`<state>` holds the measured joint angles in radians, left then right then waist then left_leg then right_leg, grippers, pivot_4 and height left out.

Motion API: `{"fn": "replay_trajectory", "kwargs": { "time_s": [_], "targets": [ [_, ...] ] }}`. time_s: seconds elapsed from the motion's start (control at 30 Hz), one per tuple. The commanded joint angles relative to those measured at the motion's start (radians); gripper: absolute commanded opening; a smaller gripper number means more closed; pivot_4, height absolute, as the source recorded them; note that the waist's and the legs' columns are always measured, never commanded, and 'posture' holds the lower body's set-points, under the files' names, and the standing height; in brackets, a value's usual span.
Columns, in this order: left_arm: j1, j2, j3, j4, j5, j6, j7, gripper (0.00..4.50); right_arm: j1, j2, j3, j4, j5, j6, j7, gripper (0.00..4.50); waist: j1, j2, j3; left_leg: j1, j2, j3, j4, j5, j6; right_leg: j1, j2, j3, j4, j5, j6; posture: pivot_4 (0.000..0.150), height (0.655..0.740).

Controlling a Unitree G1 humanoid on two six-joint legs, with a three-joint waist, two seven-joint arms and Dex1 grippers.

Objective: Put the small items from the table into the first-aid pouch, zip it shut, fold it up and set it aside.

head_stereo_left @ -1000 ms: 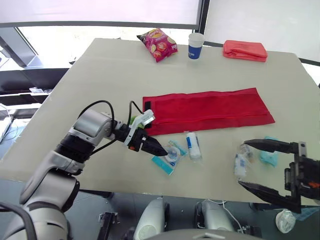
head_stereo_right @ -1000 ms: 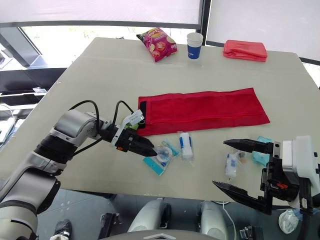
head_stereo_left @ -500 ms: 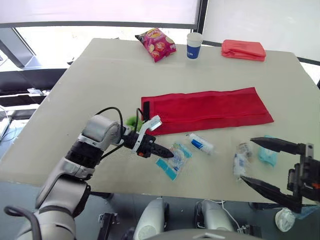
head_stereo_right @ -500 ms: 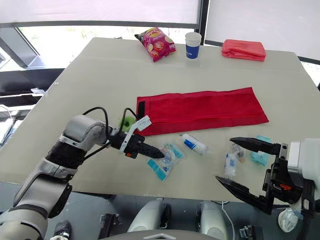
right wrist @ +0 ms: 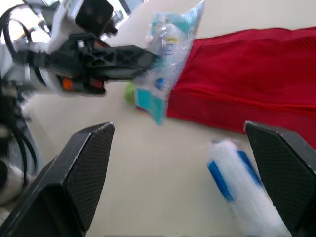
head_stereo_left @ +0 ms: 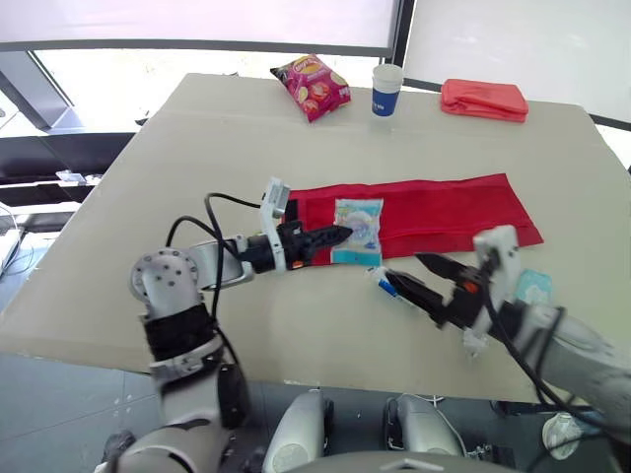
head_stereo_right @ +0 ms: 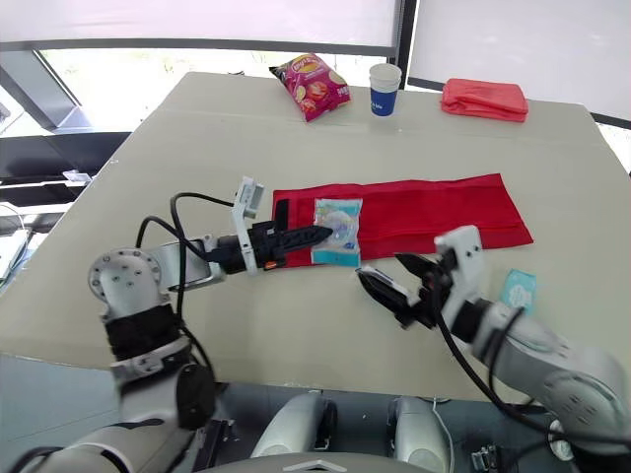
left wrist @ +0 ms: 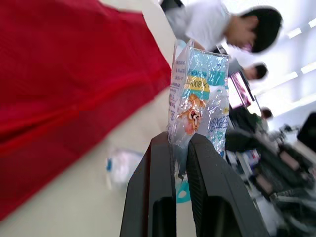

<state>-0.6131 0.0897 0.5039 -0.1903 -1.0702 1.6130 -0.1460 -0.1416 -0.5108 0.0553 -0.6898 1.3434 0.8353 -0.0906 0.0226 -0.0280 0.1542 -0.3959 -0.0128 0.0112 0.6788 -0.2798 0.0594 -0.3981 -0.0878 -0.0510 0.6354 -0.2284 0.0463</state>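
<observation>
- A beige table stands before bright windows. In the left wrist view a person in a white top sits in the background.
- A long red fabric first-aid pouch lies flat at the table's middle, its length running from 9 to 3 o'clock.
- The left gripper reaches in from 9 o'clock, fingers clenched on the left side of a clear crinkly plastic packet. It holds the packet upright over the pouch's 9 o'clock end. The packet is held clear of the fabric.
- The right gripper comes in from 4 o'clock with its fingers spread wide and gripping nothing. It sits just beside the pouch's near edge.
- A white tube with a blue band lies on the table at 6 o'clock from the packet, between the spread fingers.
- A small green object rests against the pouch's end, behind the left gripper.
- A teal square sachet lies at 4 o'clock from the pouch, near the right arm.
- Well apart along the far edge are a pink-red snack bag at 11 o'clock, a white-and-blue paper cup at 12 and a folded red cloth at 1.
- Bare table spreads from 9 to 12 o'clock of the pouch, with a wide open band before the far row. The near edge at 6 o'clock runs close under both arms.
</observation>
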Motion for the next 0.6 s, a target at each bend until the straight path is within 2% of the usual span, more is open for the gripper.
{"fn": "replay_trajectory", "kwargs": {
  "time_s": [0.03, 0.17, 0.2, 0.3, 0.43, 0.47, 0.5, 0.6],
  "targets": [
    [-0.002, -0.062, 0.072, -0.069, -0.094, 0.001, 0.167, 0.01, -0.063, 0.068, 0.005, 0.077, 0.091, 0.002, -0.105, 4.50, -0.004, 0.000, 0.000, 0.000, 0.000, 0.000, 0.001, 0.000, 0.000, 0.000, 0.001, 0.000, 0.001, 0.000, 0.000, 0.150, 0.7400],
    [-0.002, -0.120, 0.108, -0.087, -0.206, 0.001, 0.321, 0.01, -0.138, 0.125, -0.016, 0.148, 0.135, -0.013, -0.167, 4.50, -0.008, 0.000, 0.000, 0.001, -0.001, 0.001, 0.001, 0.000, 0.000, 0.000, 0.001, 0.001, 0.004, 0.000, 0.000, 0.150, 0.7400],
    [-0.001, -0.125, 0.111, -0.086, -0.232, 0.001, 0.353, 0.00, -0.146, 0.134, -0.021, 0.153, 0.145, -0.016, -0.179, 4.25, -0.007, 0.000, 0.000, 0.001, -0.001, 0.000, 0.001, 0.000, 0.000, 0.000, 0.002, 0.001, 0.004, 0.000, 0.000, 0.150, 0.7400],
    [0.027, -0.112, 0.082, -0.073, -0.366, -0.049, 0.466, 0.00, -0.161, 0.164, -0.032, 0.152, 0.187, -0.033, -0.215, 3.28, -0.008, 0.000, 0.000, 0.001, -0.001, 0.000, 0.001, 0.000, 0.000, 0.000, 0.006, 0.001, 0.005, 0.000, 0.000, 0.150, 0.7400],
    [0.079, -0.025, -0.038, -0.047, -0.590, -0.179, 0.608, 0.00, -0.173, 0.187, -0.031, 0.148, 0.205, -0.050, -0.246, 1.19, -0.008, 0.000, 0.000, 0.002, -0.001, 0.000, 0.001, 0.000, 0.000, 0.000, 0.006, 0.002, 0.006, 0.000, 0.000, 0.150, 0.7400],
    [0.091, 0.007, -0.073, -0.044, -0.642, -0.217, 0.636, 0.00, -0.174, 0.192, -0.032, 0.146, 0.208, -0.055, -0.254, 0.54, -0.008, 0.001, 0.000, 0.002, -0.001, 0.001, 0.001, 0.000, 0.000, 0.000, 0.002, 0.003, 0.006, 0.000, 0.000, 0.150, 0.7400],
    [0.101, 0.038, -0.105, -0.039, -0.692, -0.253, 0.659, 0.00, -0.175, 0.195, -0.033, 0.143, 0.209, -0.057, -0.260, 0.13, -0.008, 0.001, 0.000, 0.002, -0.001, 0.001, 0.001, 0.000, 0.000, 0.000, 0.002, 0.002, 0.006, 0.000, 0.000, 0.150, 0.7400],
    [0.121, 0.128, -0.198, -0.037, -0.804, -0.348, 0.697, 0.00, -0.175, 0.196, -0.036, 0.137, 0.220, -0.063, -0.274, 0.05, -0.008, 0.001, 0.000, 0.003, -0.002, 0.001, 0.001, 0.000, 0.000, 0.000, 0.005, 0.003, 0.006, 0.000, 0.000, 0.150, 0.7400]
  ]
}}
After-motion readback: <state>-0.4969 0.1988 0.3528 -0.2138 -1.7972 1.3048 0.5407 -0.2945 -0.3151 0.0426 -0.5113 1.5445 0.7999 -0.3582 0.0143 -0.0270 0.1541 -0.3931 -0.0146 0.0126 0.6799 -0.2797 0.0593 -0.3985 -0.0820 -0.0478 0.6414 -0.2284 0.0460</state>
